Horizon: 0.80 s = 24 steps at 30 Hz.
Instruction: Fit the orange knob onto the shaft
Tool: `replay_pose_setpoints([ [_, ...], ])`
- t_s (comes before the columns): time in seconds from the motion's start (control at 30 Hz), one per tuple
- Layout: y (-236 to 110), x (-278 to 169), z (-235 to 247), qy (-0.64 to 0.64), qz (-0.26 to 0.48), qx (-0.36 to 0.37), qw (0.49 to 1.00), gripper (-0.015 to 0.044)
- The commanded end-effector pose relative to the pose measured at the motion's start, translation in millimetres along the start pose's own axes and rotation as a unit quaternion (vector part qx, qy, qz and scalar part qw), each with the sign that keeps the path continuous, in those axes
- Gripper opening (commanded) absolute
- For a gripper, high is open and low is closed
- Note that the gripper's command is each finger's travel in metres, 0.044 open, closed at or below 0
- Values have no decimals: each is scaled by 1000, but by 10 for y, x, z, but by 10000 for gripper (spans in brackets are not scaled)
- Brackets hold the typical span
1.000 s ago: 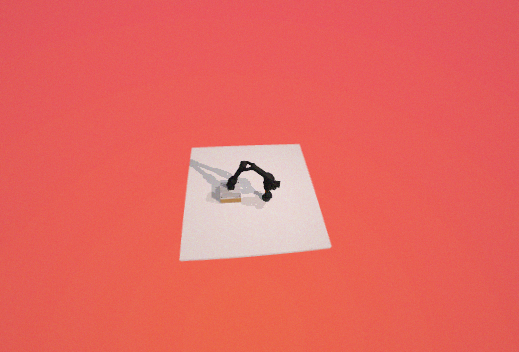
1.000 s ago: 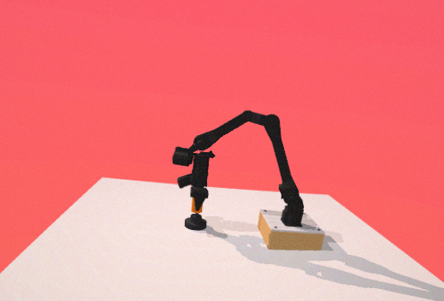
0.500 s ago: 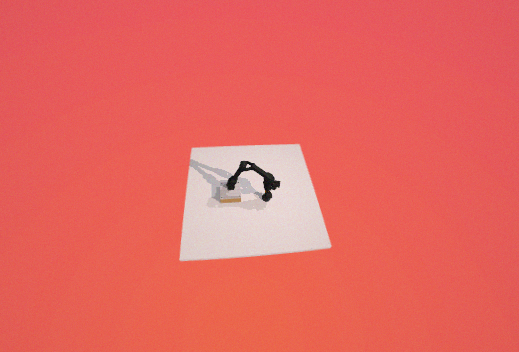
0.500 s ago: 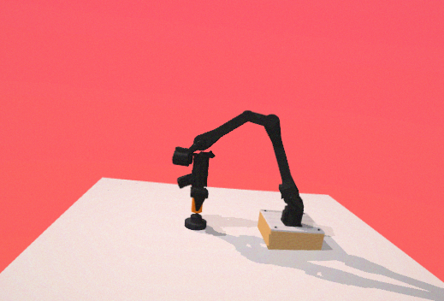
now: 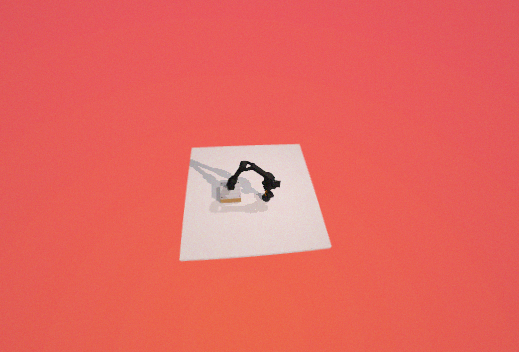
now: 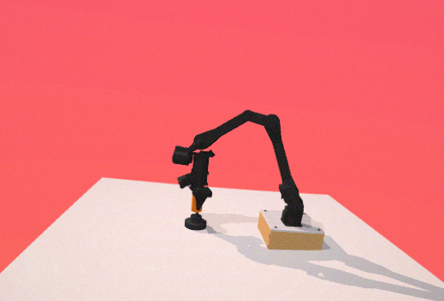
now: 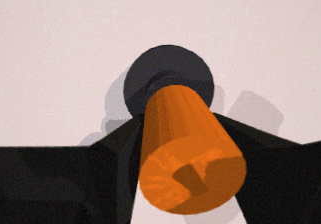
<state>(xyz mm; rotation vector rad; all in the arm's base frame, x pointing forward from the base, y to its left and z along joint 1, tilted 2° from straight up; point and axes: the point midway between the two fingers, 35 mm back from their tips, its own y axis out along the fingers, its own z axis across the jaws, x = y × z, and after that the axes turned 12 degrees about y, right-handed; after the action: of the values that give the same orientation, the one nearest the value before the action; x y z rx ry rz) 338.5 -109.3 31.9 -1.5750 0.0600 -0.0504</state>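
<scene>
The orange knob [image 6: 196, 204] [image 7: 182, 120] is upright between the fingers of my gripper [image 6: 198, 205], which is shut on it. In the wrist view a finger stands on each side of the knob, and its top shows a dark mark. The dark round pedestal [image 6: 195, 224] [image 7: 147, 67] stands on the white table right below the knob. In the exterior view the knob's lower end is just above the pedestal's raised middle, with a small dark piece between them. The shaft's flat side and the knob's hole are hidden. In the top view the pedestal [image 5: 266, 198] is a small dark shape.
The arm's base is a wooden box [image 5: 230, 200] [image 6: 295, 241] with a light top plate, to the right of the pedestal in the exterior view. The arm arches over from it. The white table [image 5: 258, 235] [image 6: 109, 256] carries the arm's shadows. Red ground surrounds it.
</scene>
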Motion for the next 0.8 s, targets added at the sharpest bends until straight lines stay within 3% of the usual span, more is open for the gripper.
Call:
replay_pose_setpoints([
  [0.0, 10, -7, -2, -25, -1, -1, 1000, 0],
  [0.77, 43, -2, 1, -25, -1, -1, 1000, 0],
])
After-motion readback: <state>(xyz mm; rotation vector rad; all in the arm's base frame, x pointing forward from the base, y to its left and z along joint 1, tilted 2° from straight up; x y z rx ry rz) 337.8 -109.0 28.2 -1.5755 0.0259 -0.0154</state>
